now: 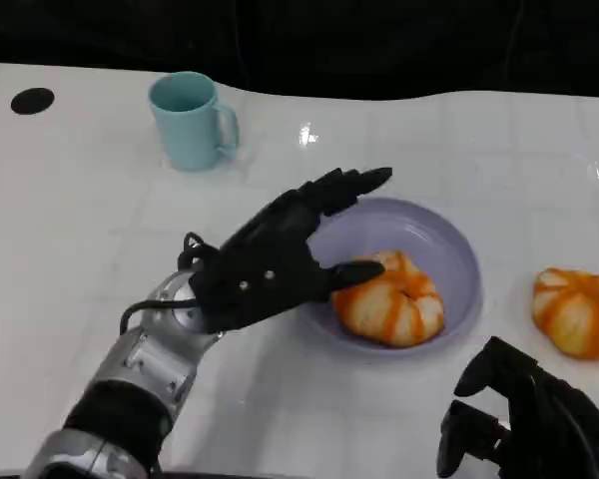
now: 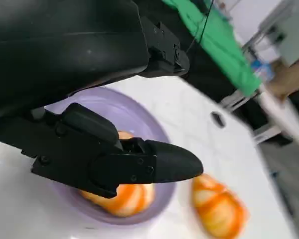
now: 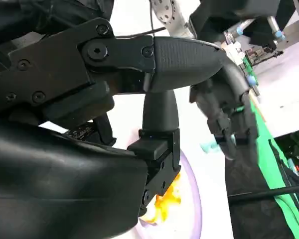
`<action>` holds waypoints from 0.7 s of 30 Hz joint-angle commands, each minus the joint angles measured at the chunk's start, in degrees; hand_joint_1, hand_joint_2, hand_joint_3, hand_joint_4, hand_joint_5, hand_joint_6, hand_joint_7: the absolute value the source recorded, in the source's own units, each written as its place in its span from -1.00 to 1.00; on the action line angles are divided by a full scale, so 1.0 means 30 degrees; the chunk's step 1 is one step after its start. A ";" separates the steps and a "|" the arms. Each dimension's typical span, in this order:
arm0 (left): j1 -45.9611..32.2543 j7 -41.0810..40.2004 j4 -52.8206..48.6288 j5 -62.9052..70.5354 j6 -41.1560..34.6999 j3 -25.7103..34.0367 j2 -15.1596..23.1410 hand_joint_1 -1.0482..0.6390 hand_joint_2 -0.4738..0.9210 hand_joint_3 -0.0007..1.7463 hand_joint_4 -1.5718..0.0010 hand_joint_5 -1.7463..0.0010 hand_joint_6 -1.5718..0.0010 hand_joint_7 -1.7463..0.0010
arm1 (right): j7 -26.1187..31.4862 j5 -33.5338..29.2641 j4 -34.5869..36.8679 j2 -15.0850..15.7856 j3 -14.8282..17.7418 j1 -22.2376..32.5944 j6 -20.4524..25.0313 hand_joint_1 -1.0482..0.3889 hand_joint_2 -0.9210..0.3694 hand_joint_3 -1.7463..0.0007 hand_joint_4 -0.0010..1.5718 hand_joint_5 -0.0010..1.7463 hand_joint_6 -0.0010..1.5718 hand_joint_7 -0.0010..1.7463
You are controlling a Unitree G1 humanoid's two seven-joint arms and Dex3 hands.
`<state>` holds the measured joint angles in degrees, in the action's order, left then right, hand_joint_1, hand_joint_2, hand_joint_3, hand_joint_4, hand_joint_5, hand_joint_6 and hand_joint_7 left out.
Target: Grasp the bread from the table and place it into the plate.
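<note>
Head view: nearest, the right hand [image 1: 524, 419] sits low at the tabletop [image 1: 70, 230] edge, fingers curled, holding nothing. The left hand [image 1: 280, 259], fingers spread, thumb above the bread [image 1: 389, 297], hovers over the plate [image 1: 449, 249]; the bread lies inside, roundish, its long axis unclear.

My left hand [image 2: 107, 124] is hanging over the plate [image 2: 139, 117], fingers apart and holding nothing; one black fingertip [image 2: 174, 164] is pointing across the bun [image 2: 122, 196] that is lying inside the plate. A second bun [image 2: 219, 209] is sitting on the white table [image 2: 199, 114] just beside the plate's rim. Green cloth [image 2: 219, 45] is showing beyond the table's far edge.
</note>
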<state>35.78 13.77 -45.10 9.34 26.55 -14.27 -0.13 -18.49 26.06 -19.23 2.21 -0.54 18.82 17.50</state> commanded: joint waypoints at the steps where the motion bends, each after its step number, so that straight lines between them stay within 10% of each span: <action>1: -0.1129 0.0909 0.0429 -0.2294 0.0936 0.1396 -0.0545 -0.50 1.00 -0.78 0.88 -0.18 0.37 0.86 | -0.0170 0.0079 0.0054 0.0191 0.0122 -0.0045 -0.0199 -0.27 -1.00 0.39 -0.04 1.00 -0.41 1.00; 10: -0.3468 0.2279 0.2738 -0.5442 0.0781 0.2932 -0.1587 -0.31 1.00 -0.80 0.59 -0.42 0.18 0.67 | -0.0027 0.0088 -0.0053 0.0275 0.0138 -0.0074 0.0042 -0.27 -1.00 0.38 -0.03 1.00 -0.40 1.00; 15: -0.4556 0.3180 0.3914 -0.6686 0.0378 0.3391 -0.1801 -0.36 1.00 -0.79 0.66 -0.79 0.49 -0.13 | 0.0012 0.0173 -0.0143 0.0307 0.0175 -0.0082 0.0228 -0.27 -1.00 0.39 -0.03 1.00 -0.41 1.00; 21: -0.5967 0.3483 0.5310 -0.7079 0.0065 0.3642 -0.1729 -0.38 1.00 -0.77 0.70 -0.91 0.61 -0.48 | -0.0069 0.0161 -0.0060 0.0289 0.0210 -0.0083 0.0073 -0.27 -1.00 0.39 -0.03 1.00 -0.41 1.00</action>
<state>20.27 23.52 -31.53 -11.14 27.57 -3.93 -6.06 -18.58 26.11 -19.23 2.56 -0.39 18.67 17.73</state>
